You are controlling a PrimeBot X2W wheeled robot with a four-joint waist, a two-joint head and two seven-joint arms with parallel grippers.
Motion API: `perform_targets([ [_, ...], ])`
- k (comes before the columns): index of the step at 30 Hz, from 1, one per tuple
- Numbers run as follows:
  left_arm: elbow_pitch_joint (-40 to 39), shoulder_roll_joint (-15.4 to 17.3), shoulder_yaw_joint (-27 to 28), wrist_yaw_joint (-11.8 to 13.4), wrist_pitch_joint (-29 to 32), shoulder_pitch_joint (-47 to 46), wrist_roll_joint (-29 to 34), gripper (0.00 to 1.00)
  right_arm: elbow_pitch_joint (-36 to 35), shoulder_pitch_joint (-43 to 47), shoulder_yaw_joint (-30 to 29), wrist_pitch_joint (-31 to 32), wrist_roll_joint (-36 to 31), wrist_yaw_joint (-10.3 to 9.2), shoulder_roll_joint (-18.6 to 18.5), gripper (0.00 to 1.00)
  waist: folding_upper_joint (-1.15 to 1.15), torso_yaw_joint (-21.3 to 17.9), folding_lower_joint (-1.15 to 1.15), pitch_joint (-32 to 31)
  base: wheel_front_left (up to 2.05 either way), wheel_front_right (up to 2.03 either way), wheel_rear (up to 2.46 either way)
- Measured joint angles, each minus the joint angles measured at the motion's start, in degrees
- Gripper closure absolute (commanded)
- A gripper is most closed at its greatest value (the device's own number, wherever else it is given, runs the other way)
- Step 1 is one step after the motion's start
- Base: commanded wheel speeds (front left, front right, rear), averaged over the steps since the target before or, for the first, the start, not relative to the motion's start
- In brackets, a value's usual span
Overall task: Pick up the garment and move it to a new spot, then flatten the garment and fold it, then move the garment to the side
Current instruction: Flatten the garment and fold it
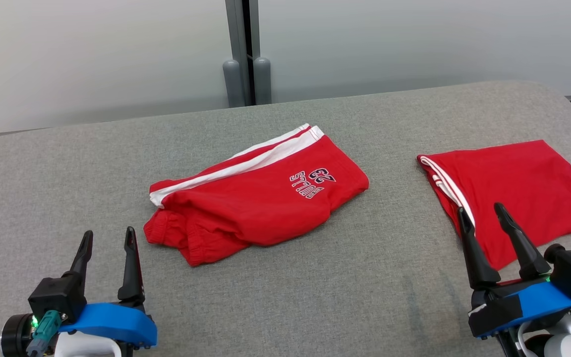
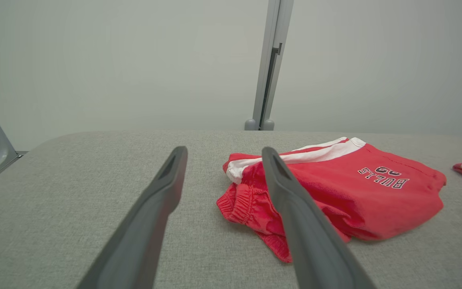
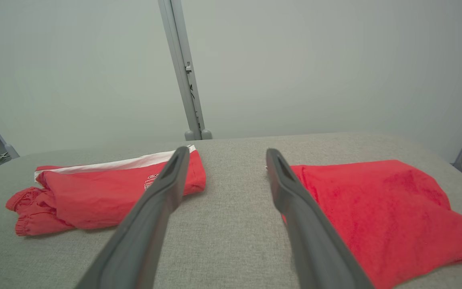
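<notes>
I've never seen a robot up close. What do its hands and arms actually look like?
Each hand, the left hand and the right hand, has two long, dark, tapering fingers rising from a black block. Behind that sits a bright blue shell on a pale, rounded forearm. A teal plug and a small green light show at each wrist.

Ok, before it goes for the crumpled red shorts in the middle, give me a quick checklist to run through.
1. Left gripper open, empty: ok.
2. Right gripper open, empty: ok.
3. Crumpled shorts untouched, nothing lying on them: ok.
4. Shorts flat enough to fold: not ok, waistband end bunched.
5. Folded garment apart from the shorts: ok.
6. Right gripper clear of the folded garment: ok, its fingers are well above the table.
</notes>
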Motion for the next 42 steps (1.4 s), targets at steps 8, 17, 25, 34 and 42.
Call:
perform_targets([
  [8, -0.58, 0.24, -0.04, 0.26, 0.27, 0.28, -0.20, 0.00, -1.15, 0.47, -0.80, 0.86, -0.01, 0.00, 0.08, 0.00, 0.01, 0.12, 0.00, 0.38, 0.00, 0.00, 0.00],
  [17, -2.52, -0.09, -0.41, -0.02, -1.69, -3.72, 0.75, 0.00, 4.28, -5.48, 0.20, 3.18, 1.27, 0.00, -1.54, 0.00, 0.01, 2.47, 0.01, 3.92, 0.00, 0.00, 0.00],
  [25, -2.48, -2.40, -1.80, -1.59, -4.22, -10.35, 2.11, 0.00, 19.58, -19.03, 3.28, 2.96, 3.05, 0.00, -3.64, 0.00, 0.02, 8.08, 0.01, 9.30, 0.00, 0.00, 0.00],
  [34, 0.53, -5.81, -2.86, -3.59, -5.65, -14.03, 2.89, 0.00, 40.70, -32.57, 5.90, 5.94, 3.65, 0.00, -5.04, 0.00, 0.02, 14.25, 0.02, 14.23, 0.00, 0.00, 0.00],
  [42, 2.40, -6.91, -2.09, -4.74, -5.82, -14.50, 3.45, 0.00, 47.51, -38.94, 10.43, 11.32, 7.31, -0.13, -4.77, 1.00, 0.01, 15.00, 0.00, 15.02, 0.00, 0.00, 0.00],
])
